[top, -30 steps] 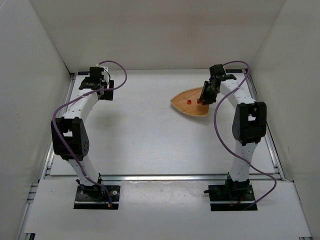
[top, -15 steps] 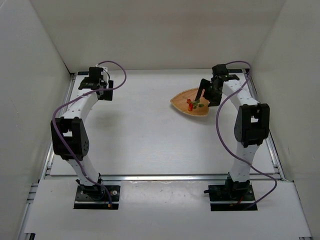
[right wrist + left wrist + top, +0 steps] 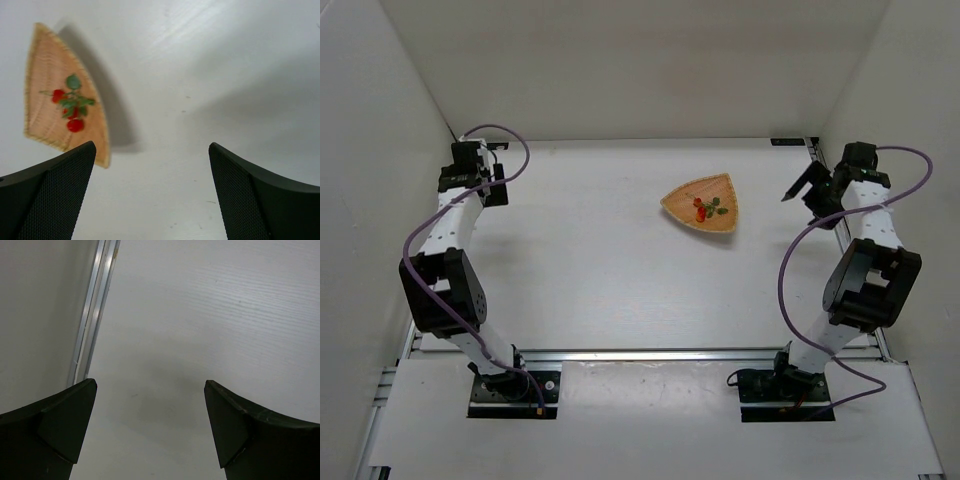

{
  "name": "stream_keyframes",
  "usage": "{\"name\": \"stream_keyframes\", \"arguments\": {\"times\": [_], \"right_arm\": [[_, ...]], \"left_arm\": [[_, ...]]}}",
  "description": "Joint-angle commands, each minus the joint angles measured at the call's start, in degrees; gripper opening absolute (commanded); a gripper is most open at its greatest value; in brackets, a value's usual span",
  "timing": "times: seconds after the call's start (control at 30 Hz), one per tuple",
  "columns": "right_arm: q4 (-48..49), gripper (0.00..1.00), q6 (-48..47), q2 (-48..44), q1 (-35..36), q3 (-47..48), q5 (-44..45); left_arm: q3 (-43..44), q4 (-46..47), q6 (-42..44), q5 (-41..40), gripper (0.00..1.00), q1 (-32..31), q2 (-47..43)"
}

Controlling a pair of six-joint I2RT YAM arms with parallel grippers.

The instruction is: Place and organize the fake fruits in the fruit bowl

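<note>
The fruit bowl, a shallow orange-tan dish, lies right of the table's middle. Both fake fruits rest inside it. The right wrist view shows the bowl at upper left, holding the leafy red berry cluster and, just below it, the round red cherry. My right gripper hangs open to the right of the bowl, apart from it; its jaws hold nothing. By the far left corner my left gripper is open over bare table.
White walls enclose the table on three sides. An aluminium rail runs along the left edge close to my left gripper; a matching rail lines the right edge under the right arm. Purple cables loop off both arms.
My right gripper opened over the bowl, left the berry cluster beside the cherry, then swung away to the right. The left arm drew back toward the far left corner.
</note>
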Motion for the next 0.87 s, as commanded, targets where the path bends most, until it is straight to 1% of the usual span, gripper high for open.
{"name": "stream_keyframes", "arguments": {"times": [0.0,0.07,0.17,0.43,0.7,0.83], "right_arm": [[-0.62,0.97,-0.60,-2.11,-1.71,-3.91,-1.53],[-0.62,0.97,-0.60,-2.72,-3.11,-4.45,-1.53],[-0.09,0.97,-0.60,-2.72,-3.12,-5.06,-1.00],[0.52,0.97,0.63,-3.25,-3.12,-4.53,-1.79],[1.05,0.97,0.10,-4.31,-3.12,-6.81,-1.79],[3.15,0.97,0.10,-5.44,-3.12,-8.30,-4.51]], "left_arm": [[-2.96,-0.18,-1.02,0.87,1.00,0.97,-4.83],[-4.20,-0.18,-1.02,0.87,1.00,0.98,-5.72],[-5.78,-0.18,-1.02,1.40,1.00,0.98,-7.13],[-5.79,-0.18,-1.02,2.46,1.00,0.98,-8.18],[-6.84,-0.18,-1.55,2.98,1.00,0.98,-8.71],[-6.84,-0.18,-1.55,2.98,1.00,0.98,-8.71]]}}
